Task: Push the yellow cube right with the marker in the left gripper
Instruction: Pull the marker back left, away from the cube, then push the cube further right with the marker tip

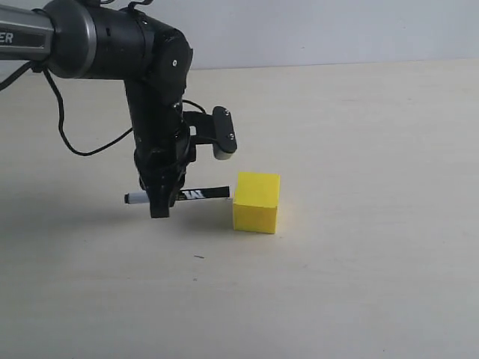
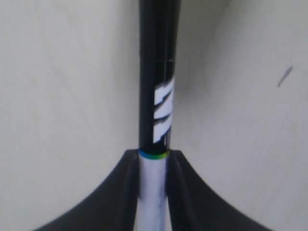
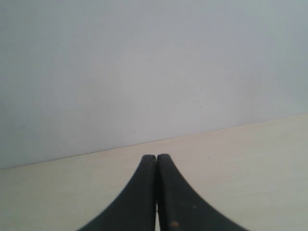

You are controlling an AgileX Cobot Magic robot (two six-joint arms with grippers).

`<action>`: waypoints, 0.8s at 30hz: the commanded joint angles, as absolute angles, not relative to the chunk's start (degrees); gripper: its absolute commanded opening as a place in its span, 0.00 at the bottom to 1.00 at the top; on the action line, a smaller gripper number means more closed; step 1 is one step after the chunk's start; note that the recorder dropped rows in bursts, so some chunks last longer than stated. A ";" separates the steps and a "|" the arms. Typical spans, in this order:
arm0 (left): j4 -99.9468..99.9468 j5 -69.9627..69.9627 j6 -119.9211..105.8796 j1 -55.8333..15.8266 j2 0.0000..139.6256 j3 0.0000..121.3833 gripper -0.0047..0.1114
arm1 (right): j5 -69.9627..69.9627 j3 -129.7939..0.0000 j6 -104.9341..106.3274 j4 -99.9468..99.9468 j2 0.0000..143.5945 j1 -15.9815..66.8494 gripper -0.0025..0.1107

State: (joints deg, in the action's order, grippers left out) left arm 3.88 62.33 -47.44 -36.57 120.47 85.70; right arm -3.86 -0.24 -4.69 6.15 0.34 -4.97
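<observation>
The yellow cube [image 1: 257, 202] rests on the pale table. My left gripper [image 1: 159, 203] hangs just left of it, pointing down and shut on the marker [image 1: 191, 194]. The marker lies level, its black lettered half reaching right until its end meets or nearly meets the cube's left face. Its white end with the black tip sticks out to the left. In the left wrist view the marker [image 2: 156, 106] runs straight away from the left gripper [image 2: 154, 192], whose fingers [image 2: 126, 192] clamp the white barrel. The cube is out of that view. My right gripper [image 3: 157, 163] is shut on nothing.
The left arm's black cable [image 1: 71, 131] hangs in a loop in the air beside the arm. A small dark mark [image 1: 198, 256] lies on the table in front of the gripper. The grey wall [image 1: 337, 30] bounds the table at the back.
</observation>
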 commanded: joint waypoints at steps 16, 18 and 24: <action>1.80 57.83 -60.88 -33.10 120.72 86.14 0.04 | -3.81 0.00 -4.53 5.79 0.00 -5.34 0.02; 0.00 57.83 -61.88 -34.19 121.09 86.14 0.04 | -3.81 0.00 -4.53 5.79 0.00 -5.34 0.02; -0.77 57.59 -62.44 -38.77 122.91 88.72 0.04 | -3.81 0.00 -4.53 5.79 0.00 -5.34 0.02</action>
